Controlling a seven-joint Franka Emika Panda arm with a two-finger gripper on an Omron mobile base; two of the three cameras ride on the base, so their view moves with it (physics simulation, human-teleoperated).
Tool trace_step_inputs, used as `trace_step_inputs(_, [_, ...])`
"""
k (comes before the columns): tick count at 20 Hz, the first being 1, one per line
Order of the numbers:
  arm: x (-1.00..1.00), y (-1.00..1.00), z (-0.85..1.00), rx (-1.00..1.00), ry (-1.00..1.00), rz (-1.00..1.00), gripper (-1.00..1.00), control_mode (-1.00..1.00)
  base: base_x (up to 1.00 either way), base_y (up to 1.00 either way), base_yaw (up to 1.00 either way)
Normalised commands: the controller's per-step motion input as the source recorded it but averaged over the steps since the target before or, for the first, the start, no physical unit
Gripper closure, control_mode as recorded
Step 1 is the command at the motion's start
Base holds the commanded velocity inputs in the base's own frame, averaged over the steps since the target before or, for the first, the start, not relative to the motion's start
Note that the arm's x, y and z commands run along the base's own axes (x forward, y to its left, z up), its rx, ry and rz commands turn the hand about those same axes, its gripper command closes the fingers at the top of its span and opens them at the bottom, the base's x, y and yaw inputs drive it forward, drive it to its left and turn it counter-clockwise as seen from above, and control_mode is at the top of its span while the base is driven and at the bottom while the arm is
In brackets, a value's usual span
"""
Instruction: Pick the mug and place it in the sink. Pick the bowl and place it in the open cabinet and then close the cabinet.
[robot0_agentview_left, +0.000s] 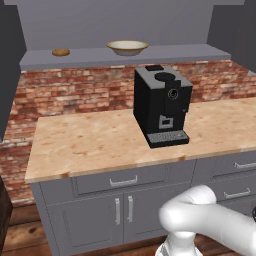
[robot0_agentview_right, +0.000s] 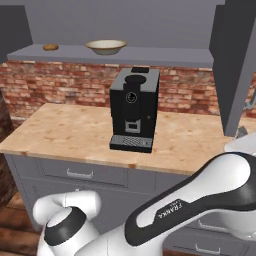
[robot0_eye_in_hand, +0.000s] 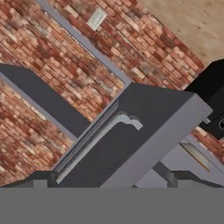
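In the left base view, the bowl (robot0_agentview_left: 127, 47) is sitting on the grey shelf of the open cabinet (robot0_agentview_left: 125, 56), a little left of the shelf's middle and close to its front edge. It is shallow and wide, cream-white with a tan rim. A small brown round lump (robot0_agentview_left: 61, 52) is lying well apart from it, toward the shelf's left end. Below, a black coffee machine (robot0_agentview_left: 161, 105) is standing on the worktop (robot0_agentview_left: 85, 142), right of centre and nearer the brick back wall (robot0_agentview_left: 75, 92). No writing is reading clearly on the machine.

In the right base view, the bowl (robot0_agentview_right: 105, 47) is sitting near the shelf's middle, with the lump (robot0_agentview_right: 50, 47) further left. The cabinet's open door (robot0_agentview_right: 237, 65) is hanging at the right. The word FRANKA is showing on the white arm (robot0_agentview_right: 170, 210).

In the hand view, the gripper (robot0_eye_in_hand: 109, 180) is standing with its jaws spread wide and nothing between them, facing a grey cabinet door (robot0_eye_in_hand: 144, 131) with a silver bar handle (robot0_eye_in_hand: 94, 142), seen tilted against the bricks.
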Motion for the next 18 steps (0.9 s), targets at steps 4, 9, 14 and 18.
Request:
trace_step_inputs(4, [0.10, -0.02, -0.01, -0.06, -0.05, 0.08, -1.00, -1.00, 0.00, 0.00, 0.00])
trace_step_inputs(9, [0.32, -0.15, -0.01, -0.02, 0.00, 0.06, -1.00, -1.00, 0.00, 0.00, 0.00])
trace_step_inputs(14, [0.32, -0.12, -0.01, -0.01, 0.00, 0.05, -1.00, -1.00, 0.00, 0.00, 0.00])
trace_step_inputs(18, [0.19, 0.00, -0.16, -0.09, 0.00, 0.09, -1.00, -1.00, 0.00, 0.00, 0.00])
